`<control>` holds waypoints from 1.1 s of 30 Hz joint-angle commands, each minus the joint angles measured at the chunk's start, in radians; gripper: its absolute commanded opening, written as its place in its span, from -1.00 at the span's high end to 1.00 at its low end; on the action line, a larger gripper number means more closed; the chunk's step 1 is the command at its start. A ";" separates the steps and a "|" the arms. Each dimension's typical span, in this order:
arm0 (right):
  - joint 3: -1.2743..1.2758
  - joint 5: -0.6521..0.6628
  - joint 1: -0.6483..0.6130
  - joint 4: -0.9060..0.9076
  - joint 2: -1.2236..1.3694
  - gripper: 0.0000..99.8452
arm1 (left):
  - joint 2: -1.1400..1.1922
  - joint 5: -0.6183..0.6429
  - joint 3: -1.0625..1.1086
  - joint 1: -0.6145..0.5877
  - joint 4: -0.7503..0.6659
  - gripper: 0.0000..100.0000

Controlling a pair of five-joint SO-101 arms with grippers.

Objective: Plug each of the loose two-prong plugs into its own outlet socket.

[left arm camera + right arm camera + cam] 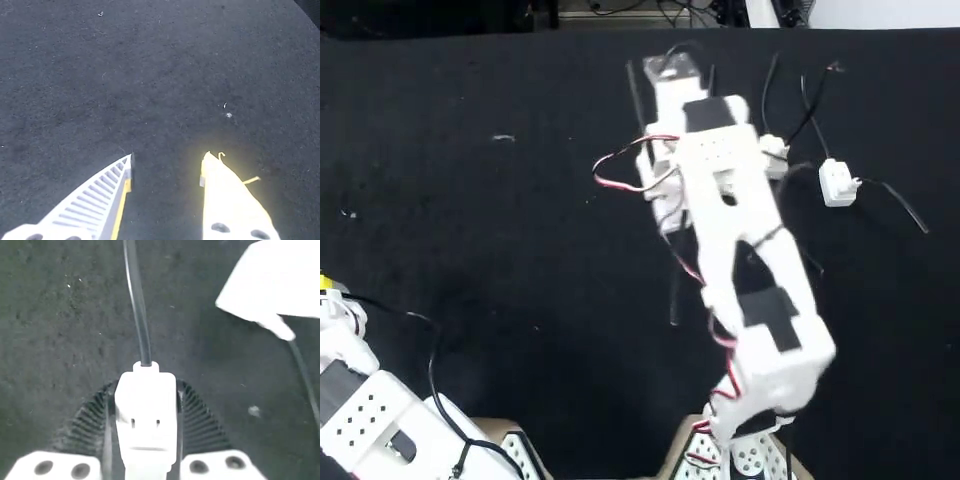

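My right gripper (146, 388) is shut on a white connector block (145, 415) that has two small slots on its face and a black cable (137, 300) leading away from it. Beyond it lies another white piece (272, 285) with its own black cable. From above, the right arm (740, 230) stretches to the far middle of the table, with its gripper (672, 68) well short of the back edge. A white plug block (837, 183) with a black cord lies to the arm's right. My left gripper (168, 156) hangs open over bare black cloth, holding nothing.
A black cloth (500, 250) covers the table. Several black cables (805, 95) trail across the far right part. A thin black cable (675, 290) runs under the right arm. The left arm (365, 400) sits at the near left corner.
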 commanded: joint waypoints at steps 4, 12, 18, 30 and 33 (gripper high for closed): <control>-0.070 0.040 0.020 0.031 -0.354 0.98 | -0.008 0.014 -0.056 -0.002 0.002 0.54; -0.087 0.044 0.025 -0.071 -0.679 0.98 | -0.008 0.014 -0.045 -0.002 -0.006 0.54; -0.107 0.086 0.095 -0.078 -0.760 0.98 | -0.008 0.014 -0.045 -0.002 -0.006 0.54; -0.145 0.089 0.680 -0.180 -0.760 0.98 | -0.008 0.014 -0.045 -0.002 -0.006 0.54; -0.136 0.089 0.793 -0.262 -0.759 0.98 | -0.008 0.014 -0.045 -0.002 -0.006 0.54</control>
